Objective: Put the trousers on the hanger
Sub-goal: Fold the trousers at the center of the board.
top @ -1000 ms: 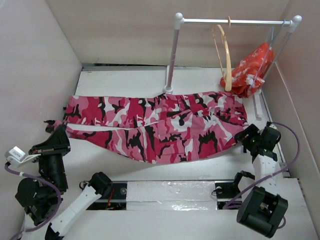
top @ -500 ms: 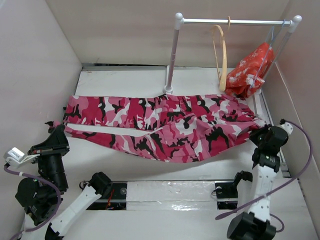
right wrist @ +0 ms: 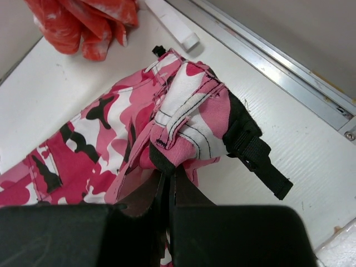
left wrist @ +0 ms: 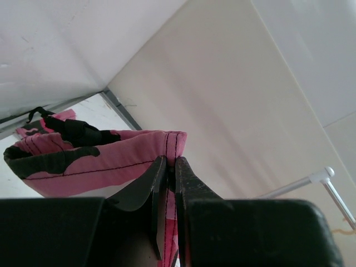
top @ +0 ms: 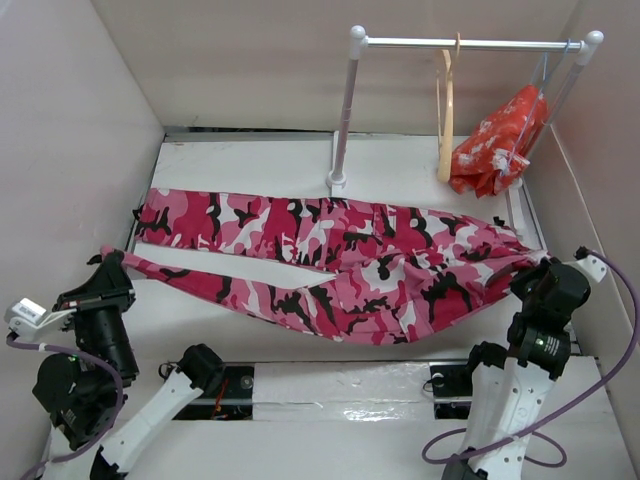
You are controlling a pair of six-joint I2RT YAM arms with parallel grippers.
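You have the trousers (top: pixel 330 255) pinched at both ends. Your left gripper (left wrist: pixel 169 162) is closed on the hem of one leg cuff, with the stitched edge standing just above the fingertips. Your right gripper (right wrist: pixel 167 173) is clamped on a bunched fold of the waistband, and a black strap (right wrist: pixel 261 158) hangs off beside it. Holding opposite ends lets you stretch the cloth lengthwise, so it handles as one long band rather than a heap. From above, it spans the table (top: pixel 240 165) from near the left wall to the right side, sagging in the middle, where it looks to rest on the surface. As far as I can tell, only one leg is in the left grip; the other lies flat further back.

The hanger (top: pixel 443 120) hangs by its hook from the rail (top: pixel 470 44) at the far right, edge-on to the overhead camera. It is clear of the trousers and up beyond the waist end. An orange-red cloth (top: pixel 500 135) sits just beside it toward the right post.

The hanger is bare, so I judge you're early in the task, spreading and lifting before draping. The next move probably calls for laying the garment down, letting go and regripping it. Watch the slack centre, which could drag or catch on the rail's upright (top: pixel 345 110).
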